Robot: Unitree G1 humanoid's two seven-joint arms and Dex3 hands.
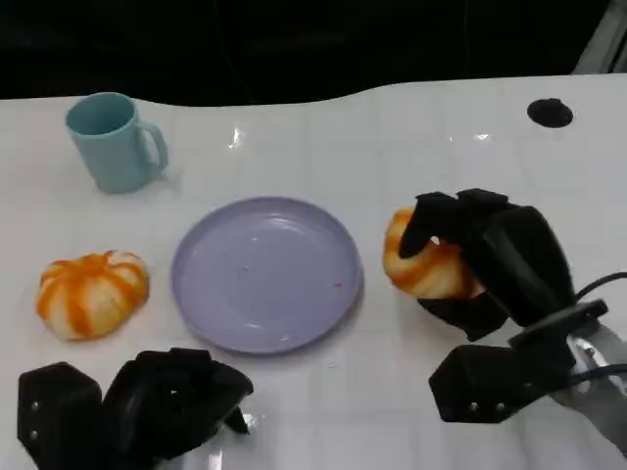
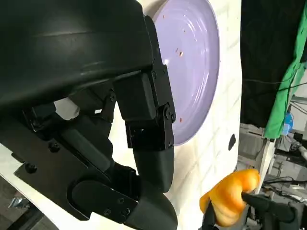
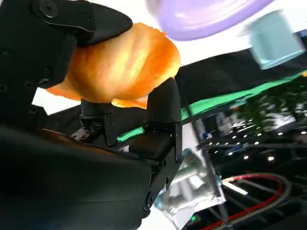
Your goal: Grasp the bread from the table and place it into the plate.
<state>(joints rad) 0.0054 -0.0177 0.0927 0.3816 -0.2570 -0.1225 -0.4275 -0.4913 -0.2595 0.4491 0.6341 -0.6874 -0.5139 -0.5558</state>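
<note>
The right hand (image 1: 480, 259) has its fingers (image 3: 160, 103) wrapped around one bread roll (image 1: 423, 262), held just right of the single purple plate (image 1: 266, 273). The left hand (image 1: 147, 401) rests near the table's (image 1: 411, 127) front edge, fingers curled in, holding nothing. One striped orange bun (image 1: 91, 293) and one blue mug (image 1: 113, 142) sit to the left. No writing is legible.
</note>
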